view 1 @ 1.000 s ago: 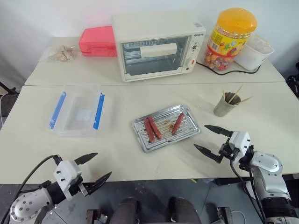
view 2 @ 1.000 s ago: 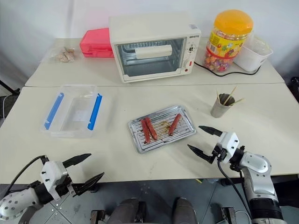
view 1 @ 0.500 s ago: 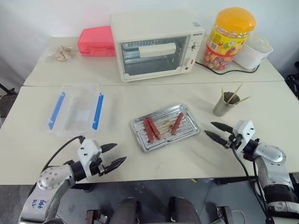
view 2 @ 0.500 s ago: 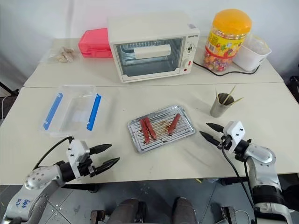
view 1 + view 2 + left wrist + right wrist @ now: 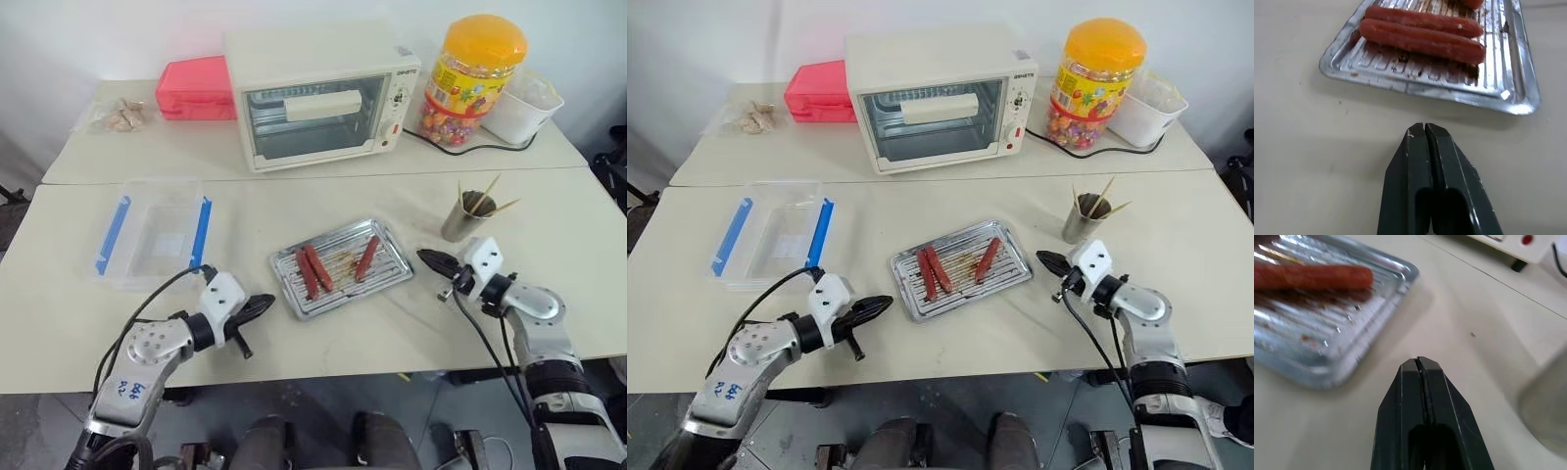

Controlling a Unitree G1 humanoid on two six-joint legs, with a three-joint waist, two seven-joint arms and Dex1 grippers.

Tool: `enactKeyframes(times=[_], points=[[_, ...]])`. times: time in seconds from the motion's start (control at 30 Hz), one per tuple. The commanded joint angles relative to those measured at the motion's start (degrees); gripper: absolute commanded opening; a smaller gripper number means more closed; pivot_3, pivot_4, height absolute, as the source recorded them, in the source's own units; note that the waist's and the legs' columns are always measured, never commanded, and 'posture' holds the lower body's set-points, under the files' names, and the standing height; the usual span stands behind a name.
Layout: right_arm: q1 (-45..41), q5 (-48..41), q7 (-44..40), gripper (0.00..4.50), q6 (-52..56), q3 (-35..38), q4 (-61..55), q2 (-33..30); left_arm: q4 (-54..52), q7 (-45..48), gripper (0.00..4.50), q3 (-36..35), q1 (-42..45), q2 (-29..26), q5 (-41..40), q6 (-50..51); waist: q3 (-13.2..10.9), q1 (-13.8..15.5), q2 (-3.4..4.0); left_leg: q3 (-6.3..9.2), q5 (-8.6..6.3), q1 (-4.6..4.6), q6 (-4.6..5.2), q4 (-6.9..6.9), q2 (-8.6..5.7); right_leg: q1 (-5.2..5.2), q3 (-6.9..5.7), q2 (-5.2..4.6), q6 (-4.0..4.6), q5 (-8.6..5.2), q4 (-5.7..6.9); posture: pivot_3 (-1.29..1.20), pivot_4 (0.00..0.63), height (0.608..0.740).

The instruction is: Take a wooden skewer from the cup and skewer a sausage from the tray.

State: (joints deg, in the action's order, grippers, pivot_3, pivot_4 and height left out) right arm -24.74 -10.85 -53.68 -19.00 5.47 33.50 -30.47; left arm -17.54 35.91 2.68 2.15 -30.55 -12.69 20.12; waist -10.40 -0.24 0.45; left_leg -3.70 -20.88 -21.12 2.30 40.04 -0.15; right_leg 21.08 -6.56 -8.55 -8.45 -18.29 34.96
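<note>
We log two cream tabletops (image 5: 294, 338) pushed together. Far one carries a white toaster oven (image 5: 318, 93), pink box (image 5: 199, 86) at its left, yellow-lidded candy jar (image 5: 470, 78) and white tub (image 5: 522, 106) twd the far right corner, small bag of snacks (image 5: 122, 114) far left.

Near tabletop: clear box w/ blue clips (image 5: 155, 233) on the left side. The tray (image 5: 392, 279) sits abt mid-tabletop, turned at an angle; three sausages (image 5: 313, 271) in it, two side by side at its left end, one apart nr its right end. The cup (image 5: 458, 221) stands upright twd the right edge, well apart from the tray, wooden skewers (image 5: 487, 196) sticking out of it.

Left tool (image 5: 265, 303) is closed, empty, nr the front edge just short of the tray's left end. Right tool (image 5: 431, 260) also closed, empty, betw. tray & cup, tip aimed at the tray.
</note>
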Motion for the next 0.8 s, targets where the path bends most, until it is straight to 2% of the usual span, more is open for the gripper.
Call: enactKeyframes(times=[0.03, 0.3, 0.8], points=[[0.3, -0.8, -2.0, 0.00, 2.5, -1.5, -2.1, 0.5, 0.8, -0.8, 0.05, 1.2, 1.2, 0.2, 1.3, 2.2, 0.0, 0.1, 0.00, 0.02, 0.00, 0.00, 0.00, 0.01, -0.01, -0.01, 0.00, 0.00, 0.00, 0.00, 0.00, 0.00, 0.150, 0.740], [4.0, -1.1, -3.1, 0.00, 8.6, -2.6, -10.2, -0.3, 1.1, -3.5, 0.05, -0.7, 3.7, 1.7, 0.8, 4.9, 0.0, 0.1, 0.00, 0.08, 0.00, -0.02, 0.00, 0.00, -0.01, -0.02, -0.02, 0.00, 0.00, 0.00, 0.00, 0.00, 0.150, 0.740], [9.2, -1.6, -2.3, 0.00, 13.2, -1.4, -18.5, -2.7, 4.7, -8.8, 0.05, -4.0, 9.1, 4.9, 0.2, 10.2, 0.0, 0.3, 0.00, 0.12, 0.00, -0.04, 0.00, 0.01, -0.05, -0.03, -0.05, -0.02, -0.01, 0.00, -0.01, 0.00, 0.150, 0.740]])
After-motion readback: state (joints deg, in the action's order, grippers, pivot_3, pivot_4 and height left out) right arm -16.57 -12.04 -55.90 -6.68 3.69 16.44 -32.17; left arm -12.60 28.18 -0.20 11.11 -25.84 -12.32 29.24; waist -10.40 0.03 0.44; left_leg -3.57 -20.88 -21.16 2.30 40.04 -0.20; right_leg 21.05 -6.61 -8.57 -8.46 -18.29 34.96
